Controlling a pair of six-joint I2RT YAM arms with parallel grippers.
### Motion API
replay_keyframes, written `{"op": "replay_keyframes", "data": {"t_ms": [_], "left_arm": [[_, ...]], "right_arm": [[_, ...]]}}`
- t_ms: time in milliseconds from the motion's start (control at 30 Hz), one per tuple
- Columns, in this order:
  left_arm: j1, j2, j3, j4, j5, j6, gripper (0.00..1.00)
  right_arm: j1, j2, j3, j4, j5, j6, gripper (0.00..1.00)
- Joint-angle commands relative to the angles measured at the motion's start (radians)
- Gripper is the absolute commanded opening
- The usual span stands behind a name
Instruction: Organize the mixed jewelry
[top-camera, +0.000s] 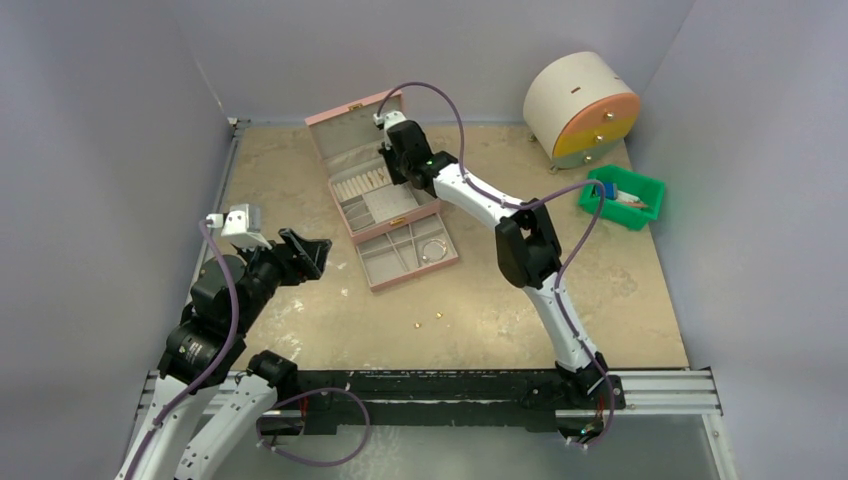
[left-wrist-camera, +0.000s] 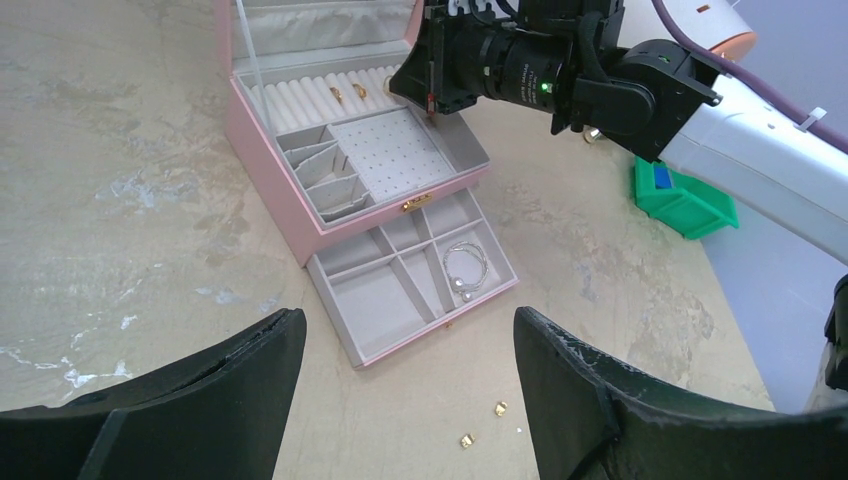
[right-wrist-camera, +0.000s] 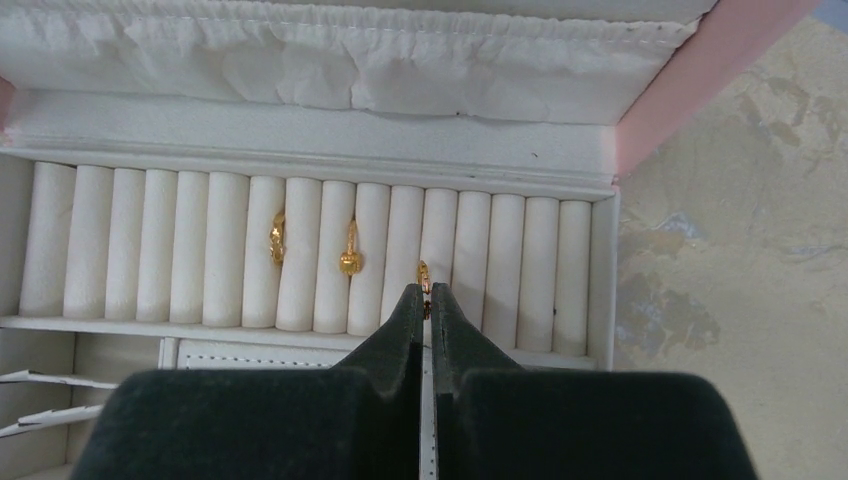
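The pink jewelry box (top-camera: 335, 140) stands open, its lower drawer (top-camera: 385, 268) pulled out. My right gripper (right-wrist-camera: 426, 292) is over the white ring rolls (right-wrist-camera: 190, 250), shut on a small gold ring (right-wrist-camera: 423, 270) that sits at a slot between two rolls. Two more gold rings (right-wrist-camera: 277, 238) (right-wrist-camera: 350, 256) stand in slots to the left. The silvery wire bracelet (left-wrist-camera: 465, 268) lies in the drawer's right compartment. Two tiny gold studs (left-wrist-camera: 466, 440) (left-wrist-camera: 501, 407) lie on the table in front of the drawer. My left gripper (left-wrist-camera: 408, 318) is open and empty, held above the table near the drawer.
A green bin (top-camera: 622, 197) with blue items stands at the right. A round white drum (top-camera: 580, 105) with an orange and yellow face stands at the back right. Grey walls close in the table (top-camera: 300, 310) on three sides.
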Motion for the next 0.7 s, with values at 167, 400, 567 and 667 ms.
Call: {"op": "replay_keyframes", "data": {"t_ms": [167, 400, 567, 667], "left_arm": [[0.008, -0.008, 0.010, 0.027, -0.009, 0.013, 0.75], [0.011, -0.006, 0.010, 0.027, -0.009, 0.013, 0.75], [0.013, -0.004, 0.011, 0.028, -0.007, 0.013, 0.75], [0.016, -0.003, 0.010, 0.028, -0.007, 0.013, 0.75]], "right_arm": [[-0.013, 0.027, 0.088, 0.029, -0.026, 0.005, 0.00], [-0.019, 0.052, 0.090, 0.023, -0.026, 0.010, 0.00], [-0.019, 0.076, 0.092, 0.016, -0.028, 0.011, 0.00], [-0.019, 0.094, 0.095, 0.015, -0.045, 0.019, 0.00]]}}
